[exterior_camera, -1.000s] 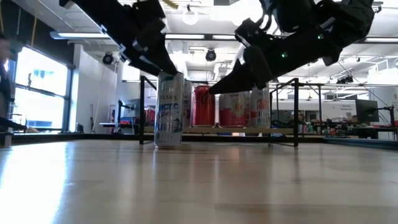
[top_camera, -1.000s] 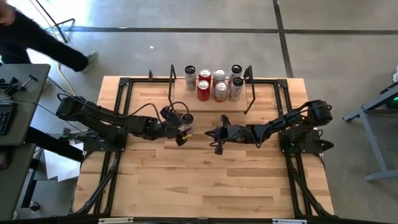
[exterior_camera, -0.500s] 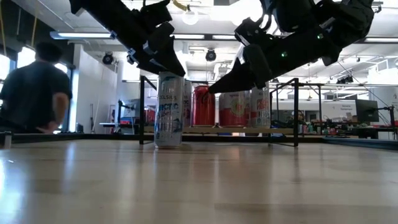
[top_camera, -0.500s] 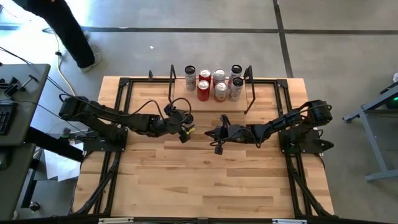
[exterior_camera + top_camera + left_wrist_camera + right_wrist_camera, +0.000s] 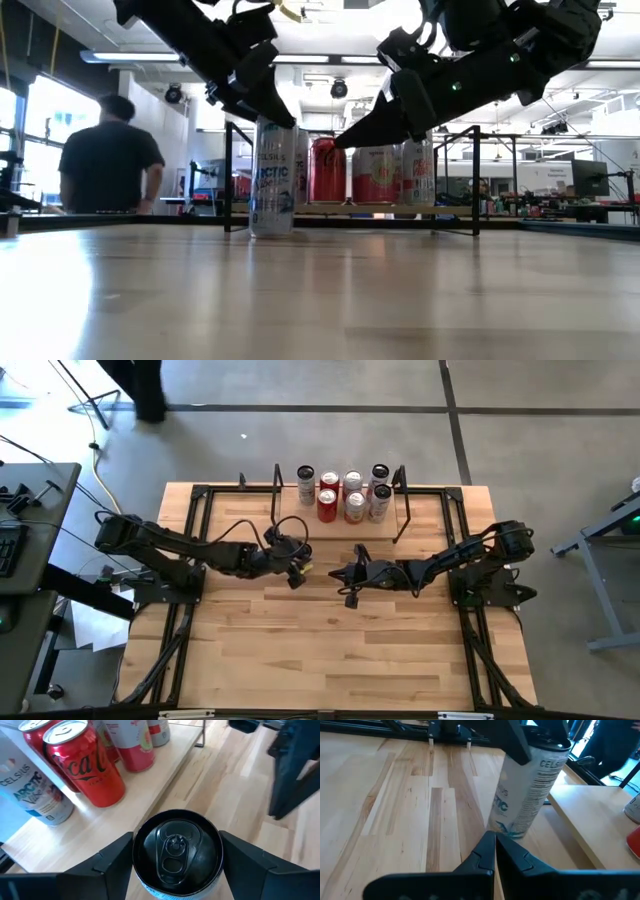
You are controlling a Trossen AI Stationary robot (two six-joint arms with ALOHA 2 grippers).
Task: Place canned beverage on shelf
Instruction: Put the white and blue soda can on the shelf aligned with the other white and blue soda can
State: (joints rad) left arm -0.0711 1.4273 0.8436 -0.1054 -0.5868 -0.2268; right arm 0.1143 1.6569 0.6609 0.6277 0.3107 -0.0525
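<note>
The left gripper (image 5: 176, 870) clasps a white can (image 5: 272, 178) by its top; the can stands on the table (image 5: 330, 620) just before the shelf (image 5: 340, 525), which holds 7 cans. The right gripper (image 5: 492, 851), fingers together, hovers near.

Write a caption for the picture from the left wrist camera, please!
Left gripper straddles the top of a black-lidded can, with red cans on the shelf beyond.

Wooden table (image 5: 330, 630) with black rails, a person (image 5: 108, 155) standing behind it, keyboard (image 5: 10, 550) off to the side.
</note>
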